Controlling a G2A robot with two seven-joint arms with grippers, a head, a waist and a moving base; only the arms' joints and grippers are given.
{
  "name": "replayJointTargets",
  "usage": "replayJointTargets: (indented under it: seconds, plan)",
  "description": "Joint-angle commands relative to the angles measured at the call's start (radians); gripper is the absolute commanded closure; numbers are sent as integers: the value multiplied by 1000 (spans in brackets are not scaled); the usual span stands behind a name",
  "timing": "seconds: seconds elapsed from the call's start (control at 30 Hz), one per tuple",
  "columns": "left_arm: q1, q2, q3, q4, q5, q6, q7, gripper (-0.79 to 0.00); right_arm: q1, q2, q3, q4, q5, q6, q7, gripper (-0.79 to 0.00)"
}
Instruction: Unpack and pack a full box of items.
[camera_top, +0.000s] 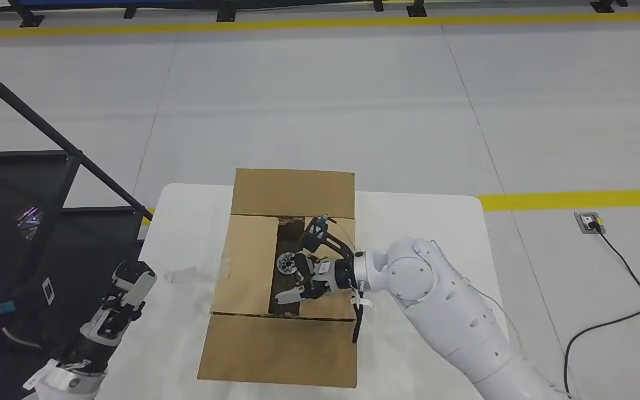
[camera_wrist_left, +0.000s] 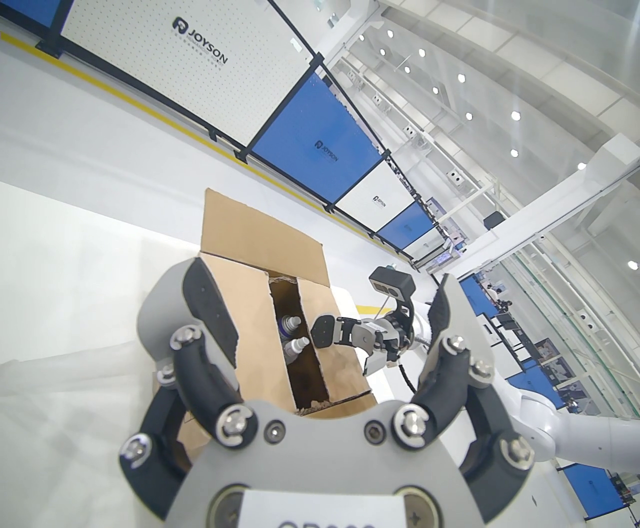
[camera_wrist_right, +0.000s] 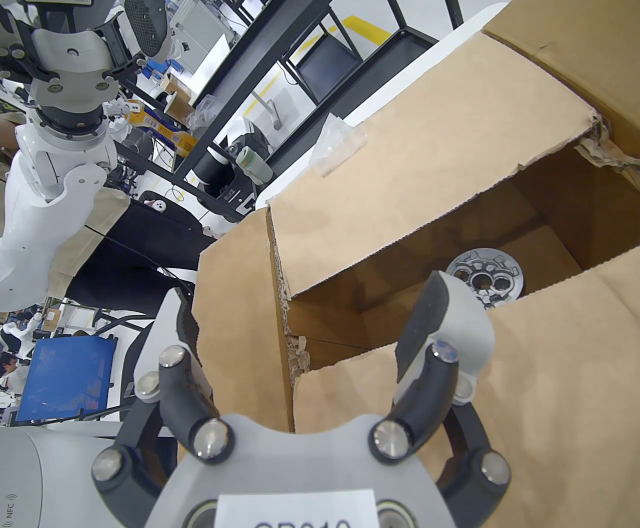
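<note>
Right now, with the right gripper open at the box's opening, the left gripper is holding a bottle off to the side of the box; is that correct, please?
Not quite: the left gripper holds nothing. The left wrist view shows it open and empty, off to the side of the box. The right gripper is indeed open at the box's opening.

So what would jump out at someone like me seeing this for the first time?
A brown cardboard box sits in the middle of the white table, its top flaps parted along a narrow gap. The right gripper hangs open at that gap, with a shiny metal disc and two bottle tops down inside. The left gripper, also open, is off by the table's left edge, clear of the box.
</note>
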Motion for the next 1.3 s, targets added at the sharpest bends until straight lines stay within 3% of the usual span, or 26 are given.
replayJointTargets:
  seconds: [0.0,0.13,0.27,0.33,0.47,0.6,0.73,0.9,1.27]
  plan:
    - [0,0,0,0,0,0,0,-785,0,0,0,0,0,0,0,-785]
    - [0,0,1,-1,1,0,-3,-785,-4,0,1,-4,5,-3,-8,-785]
    - [-8,3,6,5,7,9,-40,-785,-31,13,58,-47,-60,-54,-144,-785]
    - [-13,7,-1,28,-6,4,-93,-785,-49,23,97,-68,-122,-72,-217,-785]
    - [-15,20,-24,105,-26,-48,-251,-785,-74,38,169,-66,-253,1,-361,-785]
    - [-20,35,-27,199,-43,-130,-420,-785,-59,43,224,19,-295,53,-474,-785]
    - [-33,52,-6,273,-84,-202,-587,-785,-33,41,256,132,-272,35,-599,-785]
    - [-70,72,36,333,-148,-233,-776,-785,31,29,255,289,-264,33,-689,-785]
    - [-94,127,153,327,-186,-192,-860,-785,174,-44,155,605,-164,-42,-704,-785]
